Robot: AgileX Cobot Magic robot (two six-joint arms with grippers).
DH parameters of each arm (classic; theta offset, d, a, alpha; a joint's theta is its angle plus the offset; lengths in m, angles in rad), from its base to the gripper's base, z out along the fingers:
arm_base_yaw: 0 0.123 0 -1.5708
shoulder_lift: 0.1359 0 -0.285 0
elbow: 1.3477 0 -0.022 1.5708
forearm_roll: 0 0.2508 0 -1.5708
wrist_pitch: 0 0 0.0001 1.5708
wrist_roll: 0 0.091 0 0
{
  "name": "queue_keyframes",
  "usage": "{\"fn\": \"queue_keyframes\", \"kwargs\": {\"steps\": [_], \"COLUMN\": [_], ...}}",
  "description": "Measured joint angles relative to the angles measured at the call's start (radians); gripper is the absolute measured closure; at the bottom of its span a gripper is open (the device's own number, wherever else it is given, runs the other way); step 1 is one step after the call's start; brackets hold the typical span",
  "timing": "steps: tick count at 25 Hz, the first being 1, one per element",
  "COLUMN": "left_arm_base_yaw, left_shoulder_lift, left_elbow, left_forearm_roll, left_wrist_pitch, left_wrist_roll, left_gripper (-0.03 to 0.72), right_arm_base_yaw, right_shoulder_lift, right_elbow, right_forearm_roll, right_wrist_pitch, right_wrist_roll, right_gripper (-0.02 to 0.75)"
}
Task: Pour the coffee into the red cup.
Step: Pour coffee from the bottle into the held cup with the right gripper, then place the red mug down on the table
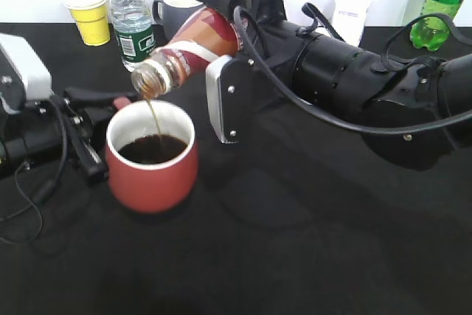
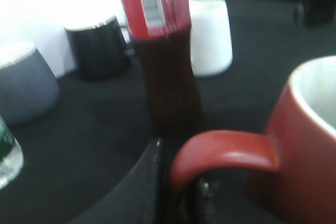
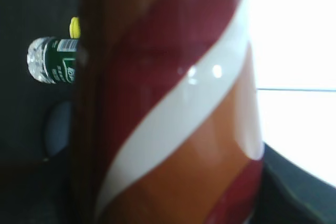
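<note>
In the exterior view you're mid-pour: your right claw [image 1: 221, 64] is clenched on the coffee bottle [image 1: 193, 48], tipped mouth-down to the left, and a thin brown stream drops from its open neck into the red cup [image 1: 152, 158] held up above the black tabletop [image 1: 310, 241]. The cup already holds dark liquid well up its white interior, so by my reading the job is largely done; what's left is to finish the stream and right the bottle before the level nears the rim. Your left claw [image 1: 88, 134] sits just beside the cup's left side, gripping the handle. The left wrist view shows the cup's loop handle [image 2: 226, 153] close up with a dark finger beside it; a cola bottle [image 2: 163, 51], a white mug [image 2: 210, 35] and a grey-blue mug [image 2: 26, 82] stand behind. The right wrist view is filled by the bottle's label [image 3: 173, 108], pressed close, with a green-labelled water bottle [image 3: 52, 60] off to the side.
</note>
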Motion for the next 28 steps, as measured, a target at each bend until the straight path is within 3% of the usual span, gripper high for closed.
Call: {"fn": "queue_keyframes", "kwargs": {"steps": [6,11,17,22,25,28], "left_arm_base_yaw": [0.000,0.000,0.000,0.004,0.064,0.192], "left_shoulder_lift": [0.000,0.000,0.000,0.000,0.000,0.000], "left_elbow": [0.000,0.000,0.000,0.000,0.000,0.000], "left_forearm_roll": [-0.060,-0.109,-0.296,-0.543,-0.601,-0.626], "left_wrist_pitch": [-0.075,-0.075,-0.075,-0.074,-0.076,-0.083], "left_wrist_roll": [0.000,0.000,0.000,0.048,0.075,0.075], "left_gripper": [0.594,0.594,0.594,0.594,0.594,0.588], "right_arm_base_yaw": [0.000,0.000,0.000,0.000,0.000,-0.001], "right_shoulder_lift": [0.000,0.000,0.000,0.000,-0.025,-0.108], "right_elbow": [0.005,0.005,0.005,0.007,0.085,0.210], "right_forearm_roll": [0.008,0.061,0.090,0.090,0.117,0.214], "right_wrist_pitch": [-0.001,-0.001,0.023,0.034,0.030,-0.013], "right_wrist_roll": [0.150,0.498,1.213,1.350,1.350,1.347], "right_gripper": [0.209,0.209,0.209,0.209,0.209,0.209]}}
